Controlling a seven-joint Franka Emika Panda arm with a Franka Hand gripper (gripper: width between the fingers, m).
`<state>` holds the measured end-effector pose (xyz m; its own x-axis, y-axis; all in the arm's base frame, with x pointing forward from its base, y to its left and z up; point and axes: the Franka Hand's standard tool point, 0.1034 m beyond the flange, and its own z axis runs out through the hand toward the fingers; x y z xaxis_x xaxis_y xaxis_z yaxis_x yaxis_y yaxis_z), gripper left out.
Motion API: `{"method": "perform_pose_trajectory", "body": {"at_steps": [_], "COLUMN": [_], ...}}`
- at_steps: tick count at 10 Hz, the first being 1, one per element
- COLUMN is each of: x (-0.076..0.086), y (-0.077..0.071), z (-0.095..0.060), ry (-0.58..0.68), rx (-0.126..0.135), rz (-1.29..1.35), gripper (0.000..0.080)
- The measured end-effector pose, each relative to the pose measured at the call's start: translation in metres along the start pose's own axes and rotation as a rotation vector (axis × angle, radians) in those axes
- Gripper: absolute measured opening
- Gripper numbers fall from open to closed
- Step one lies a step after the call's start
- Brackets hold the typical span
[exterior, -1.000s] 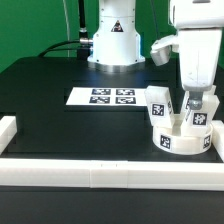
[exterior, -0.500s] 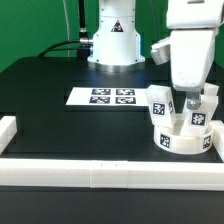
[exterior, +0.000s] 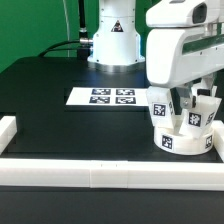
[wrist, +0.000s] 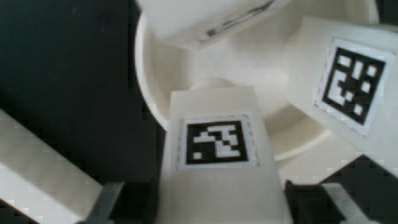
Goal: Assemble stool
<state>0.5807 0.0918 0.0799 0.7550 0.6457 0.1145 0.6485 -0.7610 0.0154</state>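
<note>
The round white seat [exterior: 183, 138] of the stool is lying at the lower right of the exterior view, on the black table [exterior: 60, 105] and close against the white bars [exterior: 100, 174] that are edging it along the front and the right. Three short blocky legs are standing on top of the seat: one leg [exterior: 159, 107] is rising upright toward the exterior view's left side of the disc, showing a square black-and-white tag, and two more legs are standing beside it toward the exterior view's right. The arm's gripper [exterior: 186, 100] is hanging low over the seat between the legs, its bulky white body filling the upper right of the frame. In the wrist view the fingers are closing tightly on a leg [wrist: 217, 135], whose tagged face is running between them, with the other legs [wrist: 349, 75] just beside it and the curved rim of the seat [wrist: 164, 50] behind. The marker board [exterior: 103, 97] is lying flat near the middle of the table, well apart from the stool parts.
</note>
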Motion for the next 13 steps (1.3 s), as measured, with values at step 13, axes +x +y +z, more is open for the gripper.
{"method": "perform_pose_trajectory", "body": {"at_steps": [13], "x": [-0.004], "y": [0.009], "z": [0.002], "ry": [0.042], "rx": [0.002], "rz": [0.879], "gripper": [0.0340]}}
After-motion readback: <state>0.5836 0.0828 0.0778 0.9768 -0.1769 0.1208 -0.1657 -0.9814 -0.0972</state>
